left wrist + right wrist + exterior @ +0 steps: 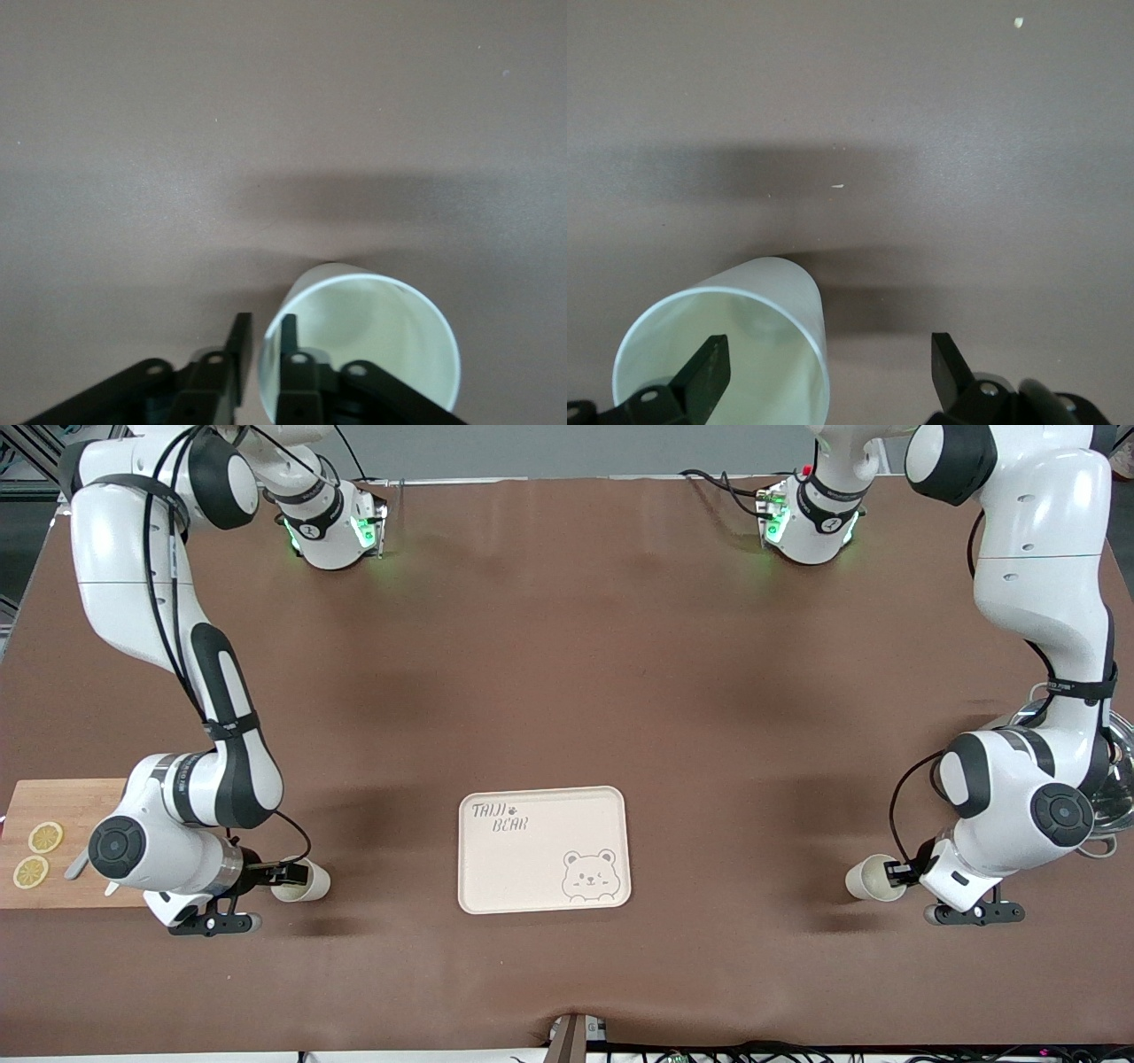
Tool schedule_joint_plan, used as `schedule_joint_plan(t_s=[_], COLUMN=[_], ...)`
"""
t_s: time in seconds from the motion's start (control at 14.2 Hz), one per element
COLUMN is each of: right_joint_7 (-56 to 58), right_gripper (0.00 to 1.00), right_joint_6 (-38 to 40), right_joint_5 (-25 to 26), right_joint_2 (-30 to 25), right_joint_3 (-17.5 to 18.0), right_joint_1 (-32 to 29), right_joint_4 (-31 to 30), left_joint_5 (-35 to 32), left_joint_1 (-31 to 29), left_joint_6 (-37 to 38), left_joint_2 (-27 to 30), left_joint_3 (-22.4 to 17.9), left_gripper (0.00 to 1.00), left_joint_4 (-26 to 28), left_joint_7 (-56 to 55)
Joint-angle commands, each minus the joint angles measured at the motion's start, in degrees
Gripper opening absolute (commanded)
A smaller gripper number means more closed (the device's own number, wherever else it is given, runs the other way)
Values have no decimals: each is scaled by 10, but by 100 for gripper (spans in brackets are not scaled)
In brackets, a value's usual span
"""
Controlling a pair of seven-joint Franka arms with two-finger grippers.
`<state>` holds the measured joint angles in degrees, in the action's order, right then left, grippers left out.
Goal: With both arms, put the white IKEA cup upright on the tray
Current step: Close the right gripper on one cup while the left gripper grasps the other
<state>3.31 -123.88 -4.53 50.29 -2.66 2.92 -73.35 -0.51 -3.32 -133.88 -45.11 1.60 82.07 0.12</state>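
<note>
Two white cups stand upright on the brown table, one at each end. The cream tray [532,868], printed "TAIJI BEAR" with a bear face, sits empty between them. My left gripper [897,874] is closing on the rim wall of the cup [868,877] at the left arm's end. In the left wrist view one finger of this gripper [264,323] is inside the cup [372,336] and one outside. My right gripper [282,875] is open at the mouth of the other cup [312,881]. In the right wrist view this gripper [830,341] has one finger inside the cup [780,283], the other wide apart.
A bamboo cutting board [80,806] with two lemon slices [44,837] lies at the right arm's end. A metal bowl [1114,779] stands at the left arm's end, partly hidden by the arm. Brown cloth covers the table.
</note>
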Motion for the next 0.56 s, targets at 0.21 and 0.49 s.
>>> schedule_joint_plan(t_s=[0.21, 0.49], right_joint_7=[11, 10], right_gripper=[100, 49], right_joint_6=[-10, -10], right_joint_5=[-12, -12], right_joint_2=[10, 10], right_joint_3=[5, 6], right_joint_1=[0, 2], right_joint_4=[8, 8], left_joint_5=[9, 9], left_joint_1=[3, 7], left_joint_6=[-4, 32], left_joint_2=[15, 17], left_joint_3=[2, 5], left_gripper=[0, 0], left_joint_4=[-1, -32], left_joint_7=[-22, -31])
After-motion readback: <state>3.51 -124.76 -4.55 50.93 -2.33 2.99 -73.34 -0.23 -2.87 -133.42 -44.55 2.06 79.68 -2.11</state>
